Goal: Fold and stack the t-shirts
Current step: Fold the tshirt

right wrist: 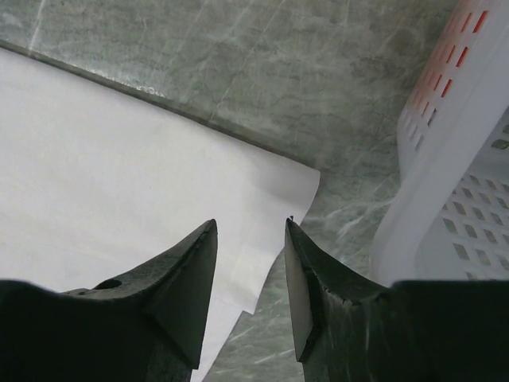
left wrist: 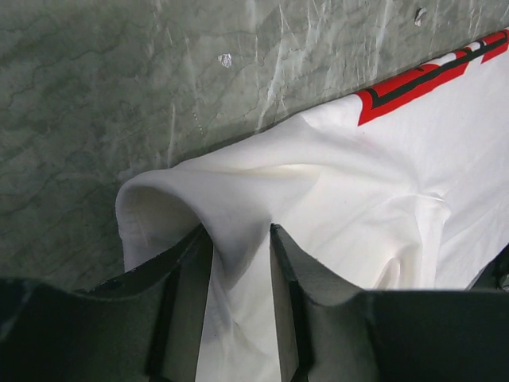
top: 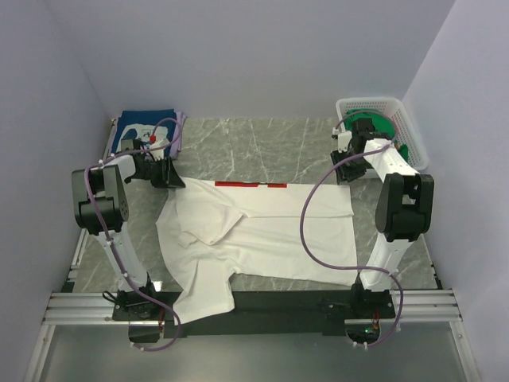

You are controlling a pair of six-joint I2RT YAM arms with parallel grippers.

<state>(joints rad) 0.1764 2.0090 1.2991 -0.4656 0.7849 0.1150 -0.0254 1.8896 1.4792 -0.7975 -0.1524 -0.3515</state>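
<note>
White t-shirt (top: 270, 231) lies spread on the marble table (top: 262, 143), long axis left to right, red print strip along its far edge, one sleeve trailing off the near-left end. Left gripper (left wrist: 238, 239) is at the far-left corner, jaws narrowed on a raised ridge of the white cloth. Right gripper (right wrist: 250, 231) hangs over the far-right corner beside the white basket (right wrist: 445, 199), jaws parted, gripping nothing.
</note>
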